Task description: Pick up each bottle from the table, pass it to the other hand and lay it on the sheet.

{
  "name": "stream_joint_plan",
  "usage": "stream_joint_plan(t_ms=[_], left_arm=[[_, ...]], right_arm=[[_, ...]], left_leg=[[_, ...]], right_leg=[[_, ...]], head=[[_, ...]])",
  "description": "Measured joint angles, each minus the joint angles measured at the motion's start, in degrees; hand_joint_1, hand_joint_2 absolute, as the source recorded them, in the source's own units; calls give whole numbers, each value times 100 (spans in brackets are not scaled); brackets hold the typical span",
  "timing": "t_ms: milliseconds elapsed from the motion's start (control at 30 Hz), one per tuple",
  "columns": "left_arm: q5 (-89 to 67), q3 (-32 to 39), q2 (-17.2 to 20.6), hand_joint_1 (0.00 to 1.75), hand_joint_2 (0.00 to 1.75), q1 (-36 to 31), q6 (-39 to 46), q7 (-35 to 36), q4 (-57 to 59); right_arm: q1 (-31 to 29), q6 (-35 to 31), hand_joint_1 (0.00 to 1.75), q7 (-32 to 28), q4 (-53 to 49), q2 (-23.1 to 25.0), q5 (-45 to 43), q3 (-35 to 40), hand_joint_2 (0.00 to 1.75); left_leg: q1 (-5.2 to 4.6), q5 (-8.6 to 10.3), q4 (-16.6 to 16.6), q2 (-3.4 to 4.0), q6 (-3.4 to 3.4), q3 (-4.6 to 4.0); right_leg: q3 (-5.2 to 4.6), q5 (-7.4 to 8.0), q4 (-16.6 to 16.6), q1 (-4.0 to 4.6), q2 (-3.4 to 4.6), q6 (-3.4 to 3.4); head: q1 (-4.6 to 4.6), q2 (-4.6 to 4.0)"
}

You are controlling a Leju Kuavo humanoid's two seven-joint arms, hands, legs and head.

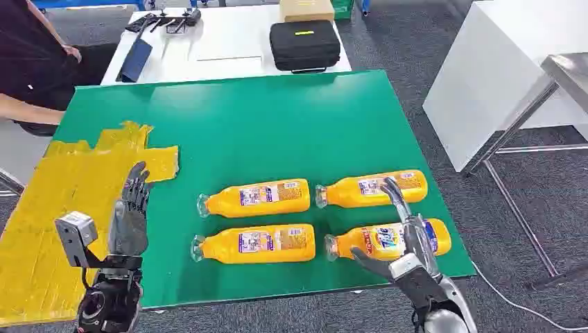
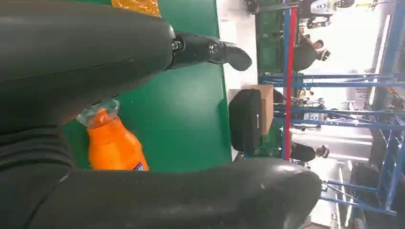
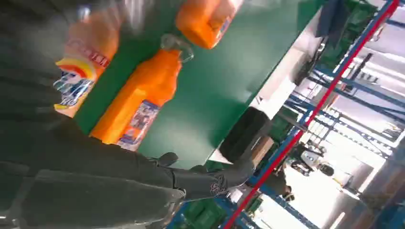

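Four orange plastic bottles lie on green table; yellow sheet bare. Right hand, left hand both spread, empty.

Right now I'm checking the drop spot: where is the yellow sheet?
In the head view the yellow sheet lies on the left part of the green table, under the left robot hand and left of the four orange bottles.
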Motion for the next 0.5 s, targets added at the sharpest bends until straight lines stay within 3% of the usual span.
stream_joint_plan(t_ms=[500], left_arm=[[33,175,42,0,0,198,-2,-107,37]], right_arm=[[227,474,0,422,-140,-546,1145,-459,175]], left_leg=[[-1,-3,0,1,5,2]], right_leg=[[3,0,-2,0,0,0]], head=[[0,0]])
